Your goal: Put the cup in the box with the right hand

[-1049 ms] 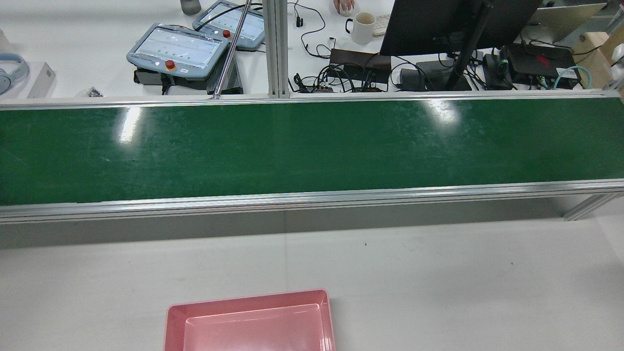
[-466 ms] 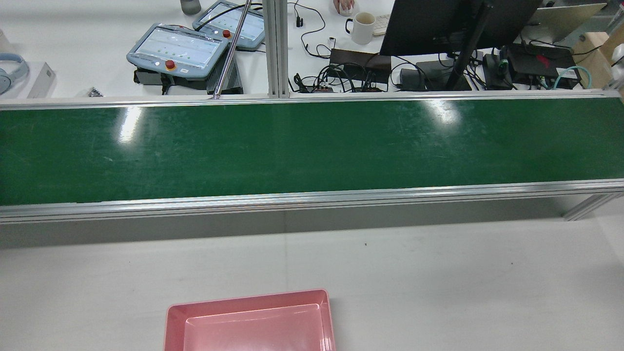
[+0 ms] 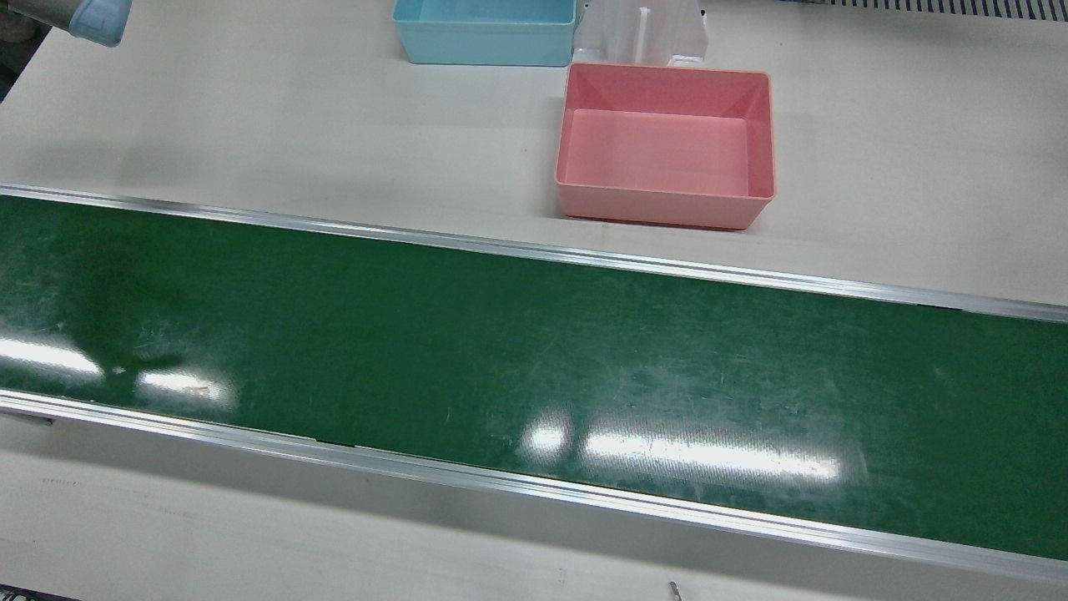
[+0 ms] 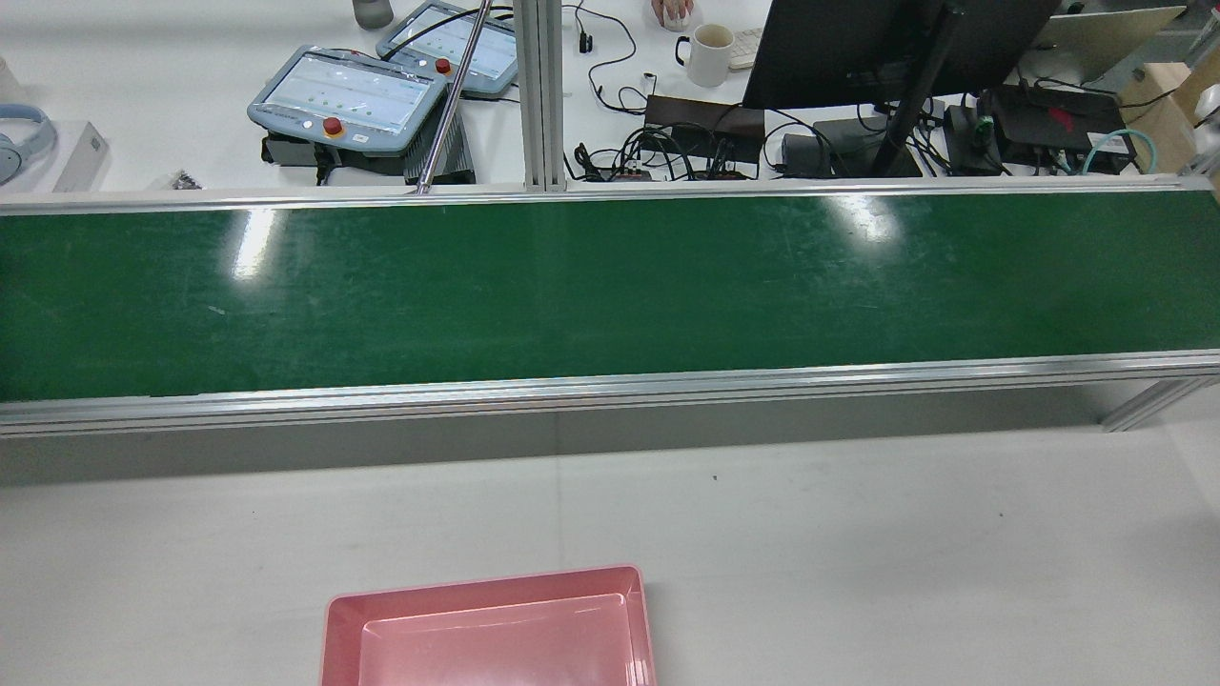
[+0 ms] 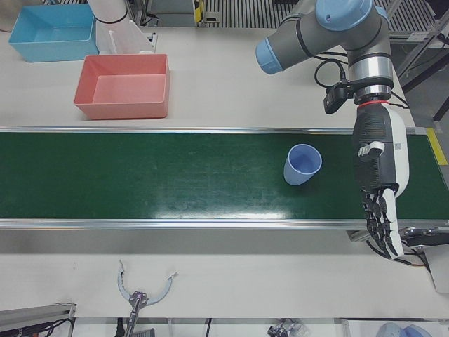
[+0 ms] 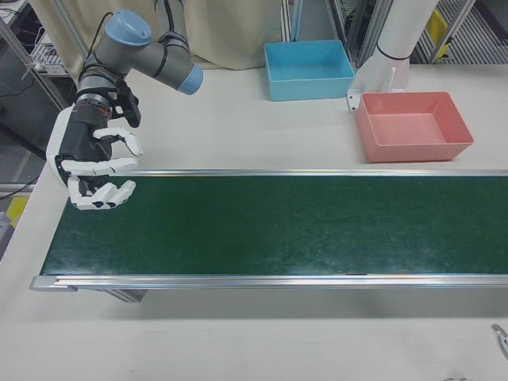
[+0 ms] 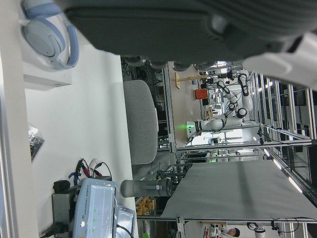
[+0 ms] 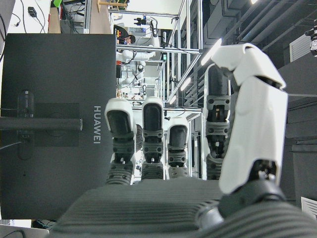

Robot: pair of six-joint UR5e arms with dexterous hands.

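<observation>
Right hand waits empty at one belt end; cup stands at the other.

The right hand [image 6: 94, 171] hovers over its end of the green conveyor belt [image 6: 278, 225], fingers loosely curled, grasping nothing. The blue cup [image 5: 302, 164] stands upright far along the belt, just beside the open, empty left hand [image 5: 379, 179], which is nearer. The pink box [image 6: 413, 127] sits on the desk beyond.

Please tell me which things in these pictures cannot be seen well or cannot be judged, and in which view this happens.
- Cup: shows only in the left-front view; the front, rear and right-front framing cuts it off.
- Pink box: rear view, near half cut by the bottom edge.
- Blue box: front view, far side cut by the top edge.
- Left robot hand: its own camera shows only a dark, blurred edge.
</observation>
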